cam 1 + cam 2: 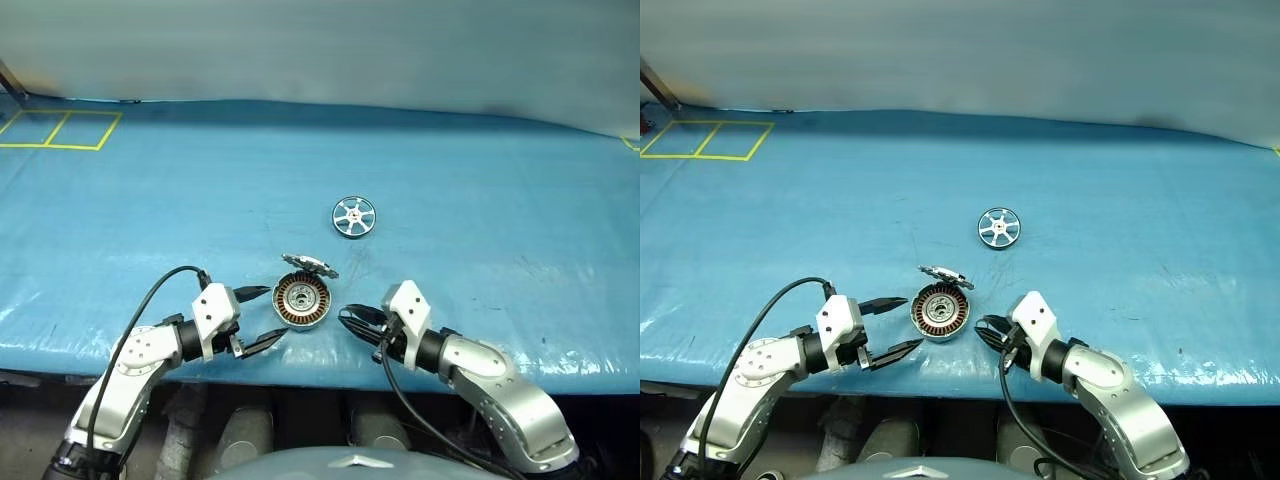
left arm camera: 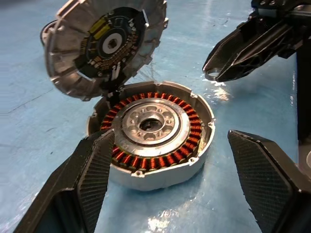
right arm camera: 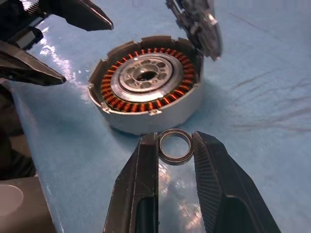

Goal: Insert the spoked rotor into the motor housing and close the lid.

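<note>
The motor housing [image 1: 302,302], a round silver cup with copper windings, lies on the blue sheet near the front edge. Its lid [image 1: 310,265] stands tilted up from the far rim, dark inner face showing [image 2: 104,43]. The spoked rotor [image 1: 354,216] lies flat on the sheet, further back and slightly right, apart from both grippers. My left gripper [image 1: 272,312] is open just left of the housing, its fingers just short of the near wall. My right gripper [image 1: 345,316] sits just right of the housing, shut on a small metal ring [image 3: 175,145].
The blue sheet [image 1: 480,200] covers the whole table, and its front edge runs just below the housing and both grippers. Yellow tape squares [image 1: 60,128] mark the far left corner. Black cables loop off both wrists.
</note>
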`<state>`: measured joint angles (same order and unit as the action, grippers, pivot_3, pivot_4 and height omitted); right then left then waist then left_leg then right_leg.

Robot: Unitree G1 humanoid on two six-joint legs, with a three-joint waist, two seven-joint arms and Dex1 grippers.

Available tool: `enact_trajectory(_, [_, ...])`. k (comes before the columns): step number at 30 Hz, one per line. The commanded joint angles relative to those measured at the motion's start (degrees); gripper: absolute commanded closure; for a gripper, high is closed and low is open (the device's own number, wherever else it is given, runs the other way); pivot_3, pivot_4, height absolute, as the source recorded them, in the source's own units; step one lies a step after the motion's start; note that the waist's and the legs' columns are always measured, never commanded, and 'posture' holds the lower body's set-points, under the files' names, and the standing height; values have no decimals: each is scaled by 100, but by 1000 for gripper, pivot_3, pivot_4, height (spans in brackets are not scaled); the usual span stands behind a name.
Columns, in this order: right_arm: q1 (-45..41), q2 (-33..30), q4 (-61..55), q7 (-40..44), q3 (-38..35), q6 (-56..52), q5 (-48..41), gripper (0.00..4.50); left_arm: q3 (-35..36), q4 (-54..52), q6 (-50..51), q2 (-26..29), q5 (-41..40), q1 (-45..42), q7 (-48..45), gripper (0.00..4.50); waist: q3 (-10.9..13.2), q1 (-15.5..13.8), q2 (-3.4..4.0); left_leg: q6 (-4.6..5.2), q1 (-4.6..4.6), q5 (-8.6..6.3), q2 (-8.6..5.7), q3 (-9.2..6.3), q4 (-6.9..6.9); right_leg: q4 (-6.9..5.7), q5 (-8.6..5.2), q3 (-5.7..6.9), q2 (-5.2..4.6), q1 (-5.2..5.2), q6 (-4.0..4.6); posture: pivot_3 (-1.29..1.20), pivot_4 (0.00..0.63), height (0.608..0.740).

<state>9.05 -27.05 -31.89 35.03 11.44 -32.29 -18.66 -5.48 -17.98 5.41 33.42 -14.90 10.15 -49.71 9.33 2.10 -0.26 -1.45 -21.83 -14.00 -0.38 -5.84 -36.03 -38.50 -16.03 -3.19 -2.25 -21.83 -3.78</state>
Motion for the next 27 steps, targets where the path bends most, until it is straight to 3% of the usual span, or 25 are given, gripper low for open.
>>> enact_trajectory(1, [-296, 105, -118, 86, 177, 6, -113, 3843, 184, -171, -163, -25, -62, 224, 110, 519, 1, -12, -2, 0, -1, 0, -1, -1, 0, 1, 4, 2, -1, 0, 7, 0, 150, 740])
enact_trajectory(11, [-1137, 238, 682, 306, 602, 133, 93, 3843, 62, -27, -541, -776, 72, 433, 689, 519, -2, -39, -8, 1, -8, -1, -7, -8, 1, 44, 26, 17, -6, 19, 8, 0, 150, 740])
enact_trajectory(27, [-1262, 596, 1010, 223, 795, 464, 328, 3843, -299, 356, -1270, -1713, 538, 838, 1586, 519, -2, -45, -8, 5, -10, -3, -10, -8, 0, 49, 27, 18, -8, 21, 7, 0, 150, 740])
